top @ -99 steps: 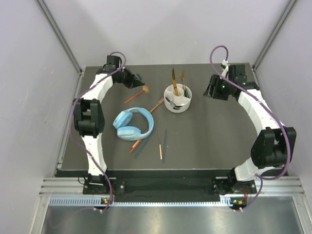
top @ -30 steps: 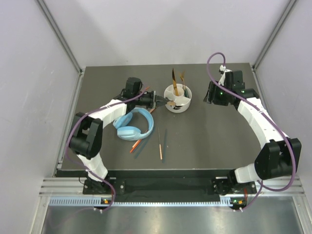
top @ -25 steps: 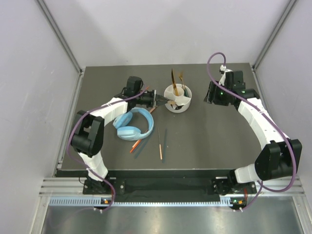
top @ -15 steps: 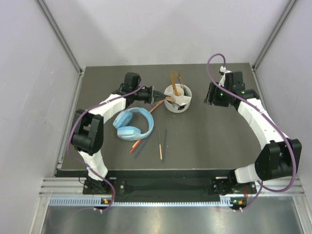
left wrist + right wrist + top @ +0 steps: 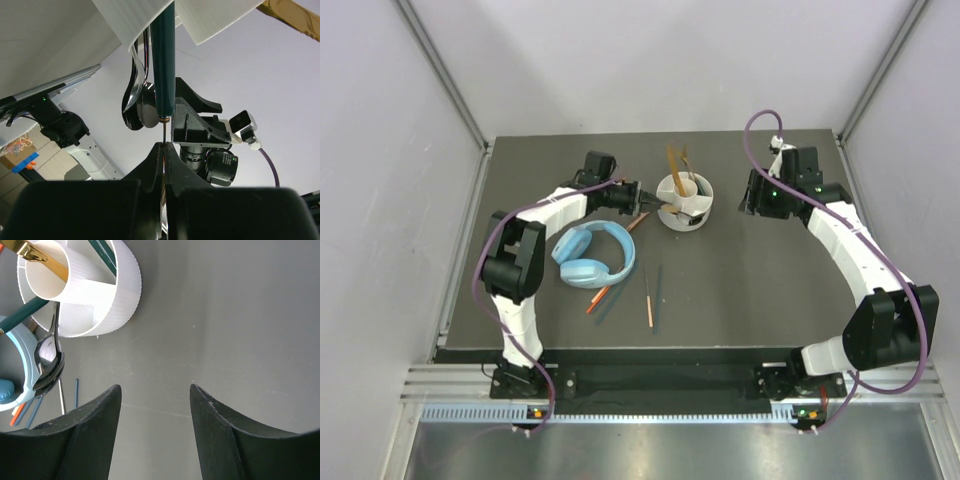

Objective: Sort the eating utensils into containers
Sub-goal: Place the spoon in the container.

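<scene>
The round white divided holder (image 5: 685, 203) stands at the back middle with gold utensils (image 5: 676, 162) upright in it. My left gripper (image 5: 648, 203) is at its left rim, shut on the thin gold neck of a teal-handled utensil that runs into the holder (image 5: 215, 20). A black and silver spoon (image 5: 137, 100) hangs beside it; it also shows in the right wrist view (image 5: 50, 362). My right gripper (image 5: 748, 196) is open and empty, right of the holder (image 5: 100, 295), above bare table (image 5: 155, 395). Orange and teal chopsticks (image 5: 649, 298) lie on the table in front.
Light blue headphones (image 5: 595, 255) lie left of centre, over more chopsticks (image 5: 603, 297). An orange chopstick (image 5: 641, 220) lies between the headphones and the holder. Grey walls close in the table on three sides.
My left arm has swung from the back left to the holder's left rim, holding the utensil, and then shifted slightly towards the back. My right arm has moved only slightly.
</scene>
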